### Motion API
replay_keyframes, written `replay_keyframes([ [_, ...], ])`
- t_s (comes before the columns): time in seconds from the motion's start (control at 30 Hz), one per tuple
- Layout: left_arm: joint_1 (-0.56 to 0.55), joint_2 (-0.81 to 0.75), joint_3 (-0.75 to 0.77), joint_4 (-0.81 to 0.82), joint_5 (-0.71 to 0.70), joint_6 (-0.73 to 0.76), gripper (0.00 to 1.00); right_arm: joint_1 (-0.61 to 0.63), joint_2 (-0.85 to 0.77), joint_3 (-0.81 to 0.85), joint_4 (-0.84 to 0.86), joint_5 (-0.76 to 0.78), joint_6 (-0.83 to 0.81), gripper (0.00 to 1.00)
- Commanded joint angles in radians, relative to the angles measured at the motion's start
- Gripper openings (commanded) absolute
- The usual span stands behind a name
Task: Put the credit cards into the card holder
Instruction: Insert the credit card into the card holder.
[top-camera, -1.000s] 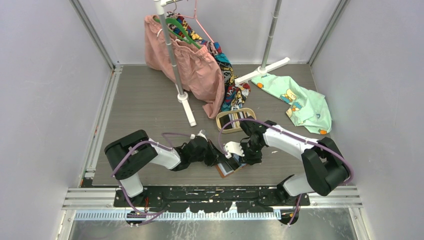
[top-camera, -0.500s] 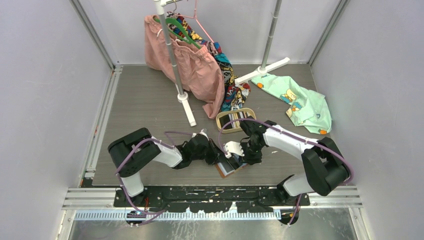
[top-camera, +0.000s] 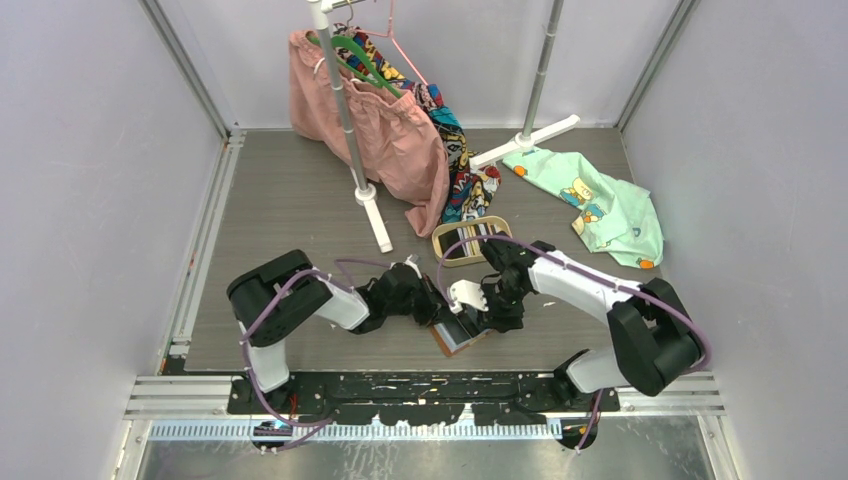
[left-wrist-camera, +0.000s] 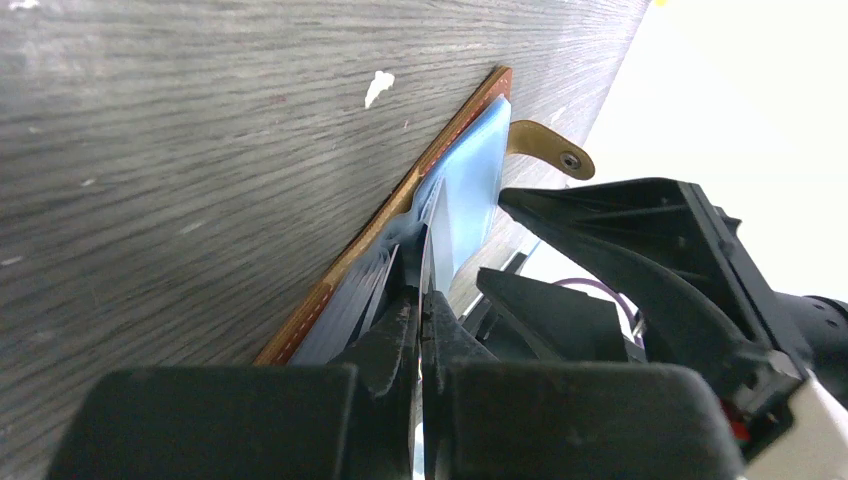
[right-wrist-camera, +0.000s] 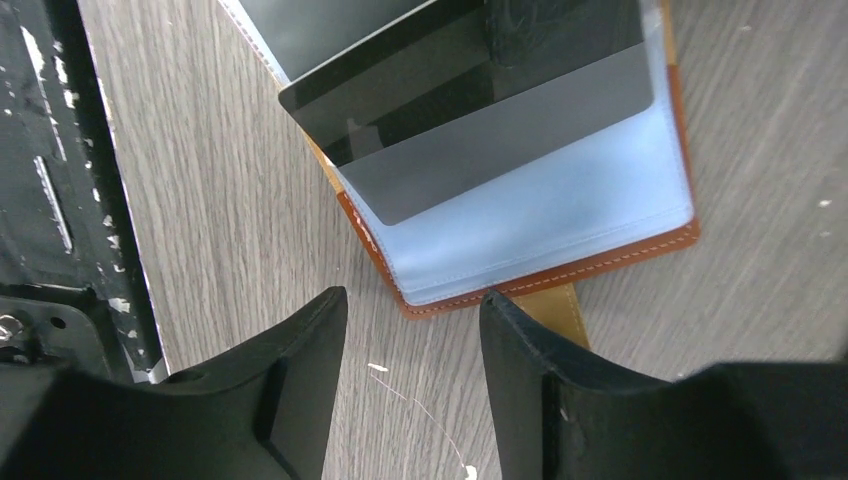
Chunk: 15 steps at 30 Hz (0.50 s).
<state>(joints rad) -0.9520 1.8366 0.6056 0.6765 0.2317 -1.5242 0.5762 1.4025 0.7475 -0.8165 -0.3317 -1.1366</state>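
grey wood-grain table (top-camera: 290, 200), a pink cloth (top-camera: 385, 130) hanging on the rack at the back, a green printed cloth (top-camera: 600, 205) lying back right. the oval beige tray (top-camera: 445, 240) sits mid-table with credit cards (top-camera: 478, 235) standing in it. both arms meet at the near edge, just in front of the tray.

left gripper (left-wrist-camera: 418, 320) is clamped tight on a thin inner leaf of the card holder (right-wrist-camera: 560, 230). can't tell if a card is in the pinch too. right gripper (right-wrist-camera: 412, 310) has its jaws apart with nothing between them, hanging over the holder's near edge.

the holder lies open flat on the table, bluish pocket up. a dark card (right-wrist-camera: 480, 110) sits partway in that pocket, one corner sticking out. the snap tab (right-wrist-camera: 555, 305) pokes out under the tan edge.
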Motion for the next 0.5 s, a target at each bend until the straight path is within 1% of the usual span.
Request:
replay_keyframes([
  [0.0, 0.005, 0.045, 0.004, -0.071, 0.011, 0.05, 0.02, 0.007, -0.098, 0.058, -0.019, -0.086, 0.049, 0.56],
  [0.07, 0.006, 0.049, 0.007, -0.071, 0.019, 0.053, 0.03, 0.007, -0.134, 0.061, -0.044, -0.159, 0.033, 0.52],
  [0.13, 0.006, 0.053, 0.008, -0.071, 0.026, 0.054, 0.04, 0.008, -0.158, 0.063, -0.061, -0.238, 0.015, 0.43],
  [0.2, 0.006, 0.055, 0.009, -0.068, 0.03, 0.055, 0.05, 0.024, -0.179, 0.065, -0.058, -0.294, 0.015, 0.28],
  [0.23, 0.006, 0.056, 0.008, -0.068, 0.033, 0.055, 0.05, 0.039, -0.187, 0.065, -0.043, -0.313, 0.028, 0.17],
  [0.27, 0.006, 0.058, 0.009, -0.064, 0.036, 0.053, 0.05, 0.059, -0.193, 0.064, -0.018, -0.326, 0.056, 0.09],
  [0.3, 0.006, 0.06, 0.01, -0.06, 0.038, 0.053, 0.06, 0.082, -0.197, 0.063, 0.006, -0.334, 0.079, 0.06],
  [0.33, 0.006, 0.061, 0.011, -0.059, 0.04, 0.053, 0.06, 0.105, -0.192, 0.064, 0.026, -0.334, 0.099, 0.04],
  [0.47, 0.006, 0.059, 0.011, -0.061, 0.045, 0.056, 0.08, 0.216, -0.161, 0.041, 0.122, -0.246, 0.157, 0.02],
])
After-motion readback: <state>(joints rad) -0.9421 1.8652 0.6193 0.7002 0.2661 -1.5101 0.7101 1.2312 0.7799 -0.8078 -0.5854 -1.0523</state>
